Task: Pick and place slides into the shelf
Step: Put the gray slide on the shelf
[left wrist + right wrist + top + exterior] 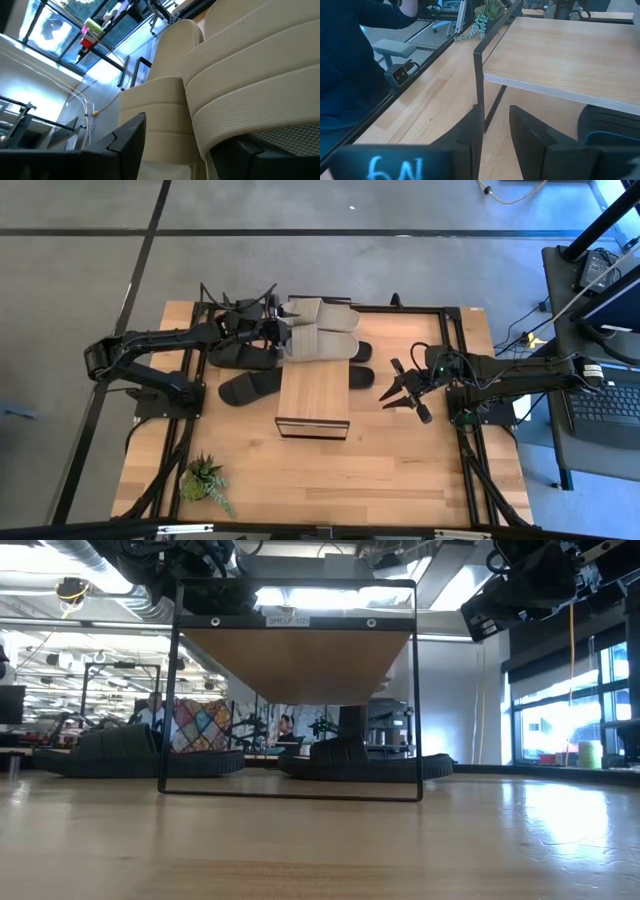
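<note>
- The butcher-block table [400, 470] is carrying everything, with dark rails running along its left and right edges.
- The shelf [315, 395] is standing near the middle of the table, its light wood plank top sitting on a thin dark frame that is showing as an open rectangle in the low view.
- The left arm is reaching in from the left edge toward the far end of the shelf; the right arm is stretching in from the right edge.
- Two beige-grey slides [318, 330] are lying side by side at the far end of the shelf top, partly overhanging it, one touching the other.
- Black slides [255, 386] are lying on the table: one just left of the shelf, another farther back on the left under the left arm, and two more [360, 364] peeking out at the shelf's right side.
- The left gripper [272, 332] is sitting at the left side of the beige pair, its fingers standing partly apart around the nearer beige slide.
- The right gripper [397, 392] is hovering above the table right of the shelf, its fingers partly apart with nothing between them.
- A small green potted plant [203, 478] is standing near the table's front left corner.
</note>
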Available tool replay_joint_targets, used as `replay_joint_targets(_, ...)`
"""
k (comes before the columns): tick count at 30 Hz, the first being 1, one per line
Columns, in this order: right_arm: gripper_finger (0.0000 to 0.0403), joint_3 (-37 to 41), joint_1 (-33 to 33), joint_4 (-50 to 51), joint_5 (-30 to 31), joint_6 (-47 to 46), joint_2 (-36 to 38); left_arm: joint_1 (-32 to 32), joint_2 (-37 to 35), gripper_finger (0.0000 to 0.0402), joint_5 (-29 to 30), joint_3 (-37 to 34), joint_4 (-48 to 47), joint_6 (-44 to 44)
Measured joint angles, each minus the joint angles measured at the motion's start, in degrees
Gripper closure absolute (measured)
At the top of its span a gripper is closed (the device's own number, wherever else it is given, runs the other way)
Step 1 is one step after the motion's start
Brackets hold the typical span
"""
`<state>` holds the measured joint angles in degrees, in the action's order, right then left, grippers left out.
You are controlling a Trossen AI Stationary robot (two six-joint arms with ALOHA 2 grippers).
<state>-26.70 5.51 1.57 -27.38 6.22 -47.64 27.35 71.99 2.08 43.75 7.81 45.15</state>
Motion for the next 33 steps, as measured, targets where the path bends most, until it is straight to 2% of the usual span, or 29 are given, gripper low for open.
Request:
replay_joint_targets(24,0.0306,0.0,0.0,0.0,0.0,0.0,0.0,0.0,0.0,0.0209,0.0,0.0,0.4,-0.2)
replay_joint_targets(28,0.0306,0.0,0.0,0.0,0.0,0.0,0.0,0.0,0.0,0.0209,-0.1,0.0,0.1,-4.1)
replay_joint_targets(33,0.0306,0.0,0.0,0.0,0.0,0.0,0.0,0.0,0.0,0.0209,-0.1,0.0,-1.7,-4.6)
